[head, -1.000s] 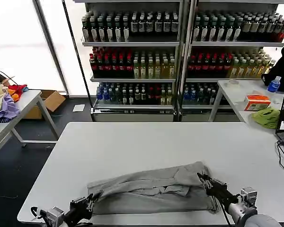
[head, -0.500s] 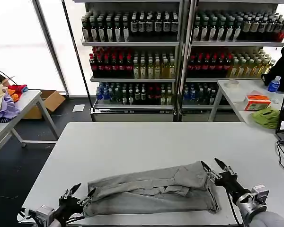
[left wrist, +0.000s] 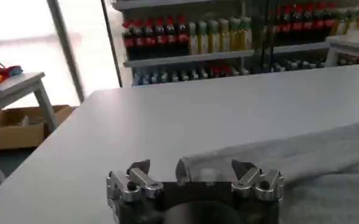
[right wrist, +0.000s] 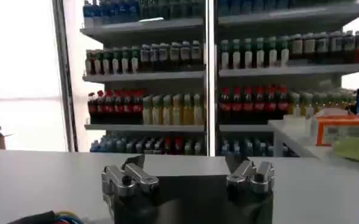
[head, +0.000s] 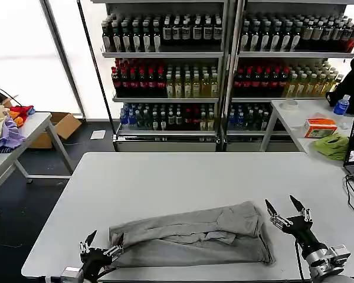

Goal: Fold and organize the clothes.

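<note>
Right gripper has backed off since a second ago: it was at the shirt's right end, now sits clear of it, fingers (head: 269, 207) spread wide with nothing between them. Left gripper (head: 102, 241) is still beside the shirt's left end, fingers likewise spread and empty, one tip just at the shirt's left corner.

Grey shirt (head: 192, 234) lies folded into a long band on the white worktop (head: 183, 177), stretched crosswise between the two sets of fingers, left end near the left fingers, right end just short of the right ones. Fabric is rumpled, thicker at the right end.

Left wrist view: shirt (left wrist: 301, 158) lies just ahead of the open fingers (left wrist: 140, 175). Right wrist view: fingers (right wrist: 134, 173) parted, bare worktop (right wrist: 39, 176) ahead, drinks shelves (right wrist: 203, 67) beyond.
</note>
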